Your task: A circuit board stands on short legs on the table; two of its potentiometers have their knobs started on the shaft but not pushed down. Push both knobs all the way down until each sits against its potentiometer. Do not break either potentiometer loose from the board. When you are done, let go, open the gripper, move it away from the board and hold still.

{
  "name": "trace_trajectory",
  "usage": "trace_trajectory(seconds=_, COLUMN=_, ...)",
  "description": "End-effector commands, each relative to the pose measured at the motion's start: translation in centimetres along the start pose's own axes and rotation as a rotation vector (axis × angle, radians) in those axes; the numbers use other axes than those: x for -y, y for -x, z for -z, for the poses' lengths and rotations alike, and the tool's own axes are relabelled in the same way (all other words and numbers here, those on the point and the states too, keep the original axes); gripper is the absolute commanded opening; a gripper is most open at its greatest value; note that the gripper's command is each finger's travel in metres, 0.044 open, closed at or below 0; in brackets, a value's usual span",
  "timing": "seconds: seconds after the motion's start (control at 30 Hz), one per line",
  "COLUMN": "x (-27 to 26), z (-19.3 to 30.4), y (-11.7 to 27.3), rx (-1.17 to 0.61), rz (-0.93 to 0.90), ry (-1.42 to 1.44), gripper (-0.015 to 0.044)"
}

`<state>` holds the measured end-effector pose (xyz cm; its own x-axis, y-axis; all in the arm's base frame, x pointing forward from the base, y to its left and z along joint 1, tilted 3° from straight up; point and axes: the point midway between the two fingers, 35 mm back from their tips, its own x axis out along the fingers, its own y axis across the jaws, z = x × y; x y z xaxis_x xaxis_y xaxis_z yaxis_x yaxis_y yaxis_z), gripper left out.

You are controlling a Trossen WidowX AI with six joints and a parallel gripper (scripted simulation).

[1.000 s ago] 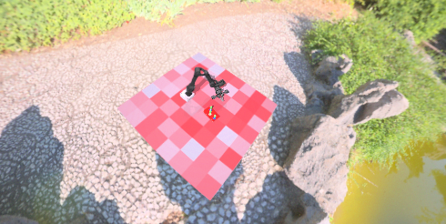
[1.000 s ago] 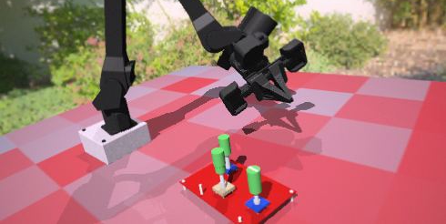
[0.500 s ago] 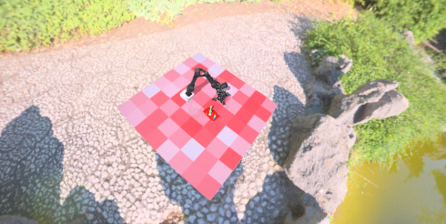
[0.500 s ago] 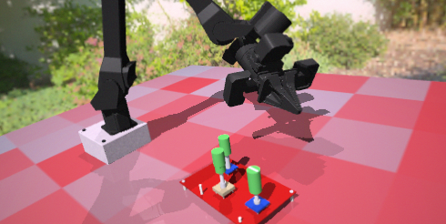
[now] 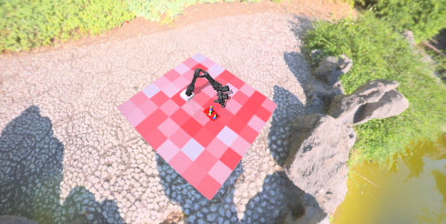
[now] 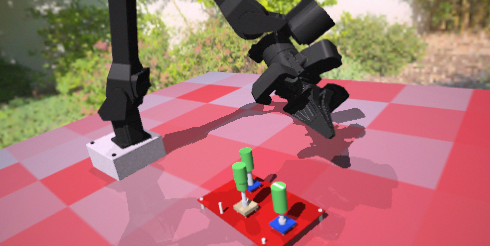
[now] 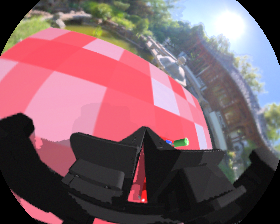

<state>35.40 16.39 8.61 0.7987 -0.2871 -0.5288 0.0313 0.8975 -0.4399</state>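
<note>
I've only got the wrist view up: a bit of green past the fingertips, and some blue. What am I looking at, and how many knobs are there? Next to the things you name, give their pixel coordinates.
Observer: In the exterior view, three green knobs (image 6: 240,176) (image 6: 246,159) (image 6: 279,198) stand on a red circuit board (image 6: 260,222).

Operator: What are they mounted on?

Observer: Two have blue bases, one has a tan base (image 6: 245,207).

Operator: Is the gripper over the board?

Observer: No. The gripper (image 6: 331,136) is shut and off to the side, touching none of the knobs.
</note>
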Motion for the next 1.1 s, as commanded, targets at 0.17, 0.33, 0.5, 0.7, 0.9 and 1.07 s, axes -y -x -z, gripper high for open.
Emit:
trace_trajectory(seconds=0.17, x=1.9, z=0.0, y=-1.5, rx=-0.110, rz=-0.048, ry=0.288, gripper=0.0000)
trace_trajectory(seconds=0.33, x=2.9, z=0.1, y=-2.1, rx=-0.161, rz=-0.089, ry=0.445, gripper=0.0000)
trace_trajectory(seconds=0.5, x=4.0, z=0.2, y=-2.5, rx=-0.207, rz=-0.141, ry=0.597, gripper=0.0000)
trace_trajectory(seconds=0.7, x=5.2, z=0.4, y=-2.8, rx=-0.252, rz=-0.218, ry=0.781, gripper=0.0000)
trace_trajectory(seconds=0.9, x=6.5, z=0.7, y=-2.9, rx=-0.284, rz=-0.310, ry=0.960, gripper=0.0000)
trace_trajectory(seconds=1.07, x=7.7, z=0.9, y=-2.9, rx=-0.299, rz=-0.398, ry=1.104, gripper=0.0000)
